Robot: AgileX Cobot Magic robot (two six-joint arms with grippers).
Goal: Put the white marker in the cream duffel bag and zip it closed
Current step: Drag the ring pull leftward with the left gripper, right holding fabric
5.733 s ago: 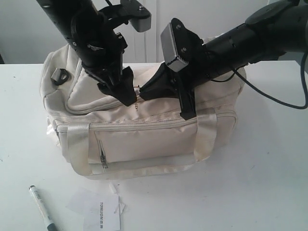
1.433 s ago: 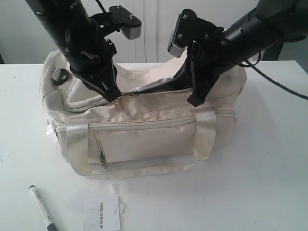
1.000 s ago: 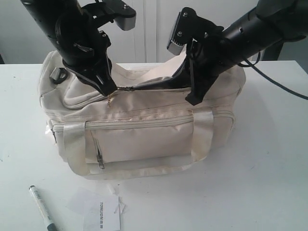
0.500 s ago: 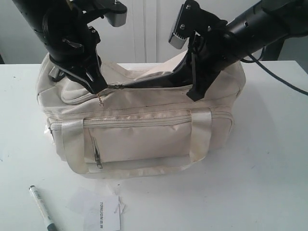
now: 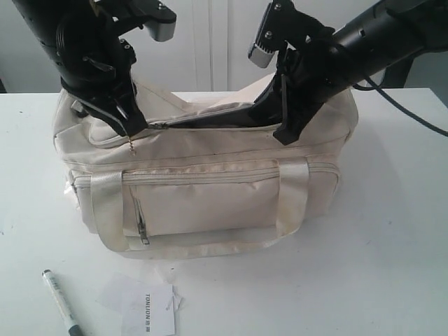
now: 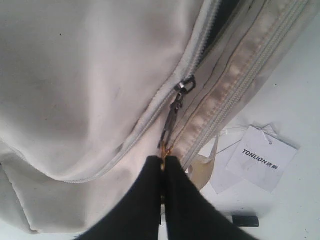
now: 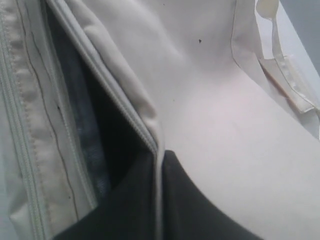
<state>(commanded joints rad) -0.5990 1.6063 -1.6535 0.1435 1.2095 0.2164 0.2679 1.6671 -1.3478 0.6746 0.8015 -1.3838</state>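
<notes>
Left wrist view: left pincer (image 6: 162, 162) clamps slim metal zipper pull (image 6: 172, 117); right pincer (image 7: 158, 152) pinches a flap of cream duffel bag (image 7: 225, 125).

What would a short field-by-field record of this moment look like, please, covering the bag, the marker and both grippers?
cream duffel bag: on the table, top zipper partly open, dark lining showing
left gripper: shut on the zipper pull
right gripper: shut on the bag's flap edge beside the opening
white marker: lying on the table in front of the bag, outside it
paper tag: on the table beside the marker
task state: marker not yet inside; bag not zipped
</notes>
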